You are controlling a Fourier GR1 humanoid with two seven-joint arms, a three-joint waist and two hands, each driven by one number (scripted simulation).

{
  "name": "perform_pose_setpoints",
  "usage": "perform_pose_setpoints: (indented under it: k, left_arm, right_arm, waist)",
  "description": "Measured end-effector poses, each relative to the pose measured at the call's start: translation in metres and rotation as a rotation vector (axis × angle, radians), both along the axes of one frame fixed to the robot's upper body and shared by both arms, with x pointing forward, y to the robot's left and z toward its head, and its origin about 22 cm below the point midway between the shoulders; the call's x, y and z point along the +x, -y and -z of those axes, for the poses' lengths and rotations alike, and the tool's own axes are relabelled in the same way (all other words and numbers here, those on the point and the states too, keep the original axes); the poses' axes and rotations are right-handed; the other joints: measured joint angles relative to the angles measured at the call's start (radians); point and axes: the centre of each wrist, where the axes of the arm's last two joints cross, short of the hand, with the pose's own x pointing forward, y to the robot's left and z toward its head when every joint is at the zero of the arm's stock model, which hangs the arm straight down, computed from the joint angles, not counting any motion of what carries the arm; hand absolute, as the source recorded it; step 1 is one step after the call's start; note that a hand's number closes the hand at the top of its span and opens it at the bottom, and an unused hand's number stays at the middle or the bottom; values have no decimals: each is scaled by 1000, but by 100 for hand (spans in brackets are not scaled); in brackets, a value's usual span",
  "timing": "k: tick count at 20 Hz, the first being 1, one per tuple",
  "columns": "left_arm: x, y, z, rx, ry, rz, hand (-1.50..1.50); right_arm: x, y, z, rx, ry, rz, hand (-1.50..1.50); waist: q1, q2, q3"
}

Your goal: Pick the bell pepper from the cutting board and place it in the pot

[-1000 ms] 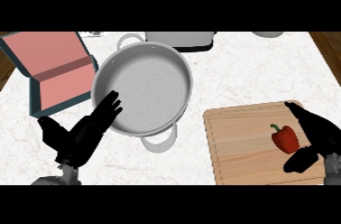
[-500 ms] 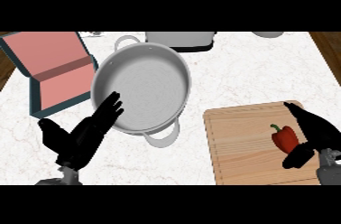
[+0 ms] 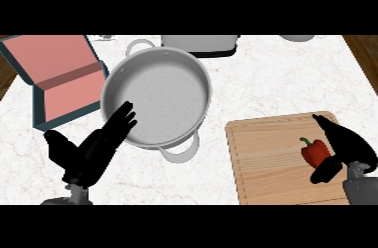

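While the bell pepper point(image 3: 316, 151) lies on the cutting board point(image 3: 269, 162) near its right edge, nothing has gone into the pot point(image 3: 155, 97), which stands well apart to the left. From where I stand, the right hand point(image 3: 343, 147) cups round the pepper, fingers above, thumb below, but I judge the grasp not closed. The left hand point(image 3: 92, 152) rests open by the pot's near rim. Lifting, carrying and placing all remain.

Bare counter point(image 3: 273, 92) (board to pot point(image 3: 155, 104)).
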Motion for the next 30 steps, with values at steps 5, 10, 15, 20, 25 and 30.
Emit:
perform_pose_setpoints:
  k: [5,10,15,20,25,30]
  left_arm:
    - [1,1,2,-1,12,-2,0]
    - [1,0,7,-1,25,1,0]
    - [0,-3,5,-2,14,4,0]
    - [1,3,3,2,19,11,0]
    - [2,2,3,1,13,19,0]
    - [3,0,2,-5,6,14,0]
  right_arm:
    - [-2,7,8,60,-9,-42,150]
    - [0,-2,15,89,27,-102,150]
    - [-4,-6,19,79,62,-145,150]
    - [10,-32,14,75,79,-328,150]
    - [26,-73,-3,67,95,-638,150]
    - [36,-90,-24,47,172,-744,150]
  waist:
    - [0,-1,1]
    - [0,-3,1]
    - [-1,-2,0]
    - [7,-1,0]
    - [16,0,0]
    - [6,-1,1]
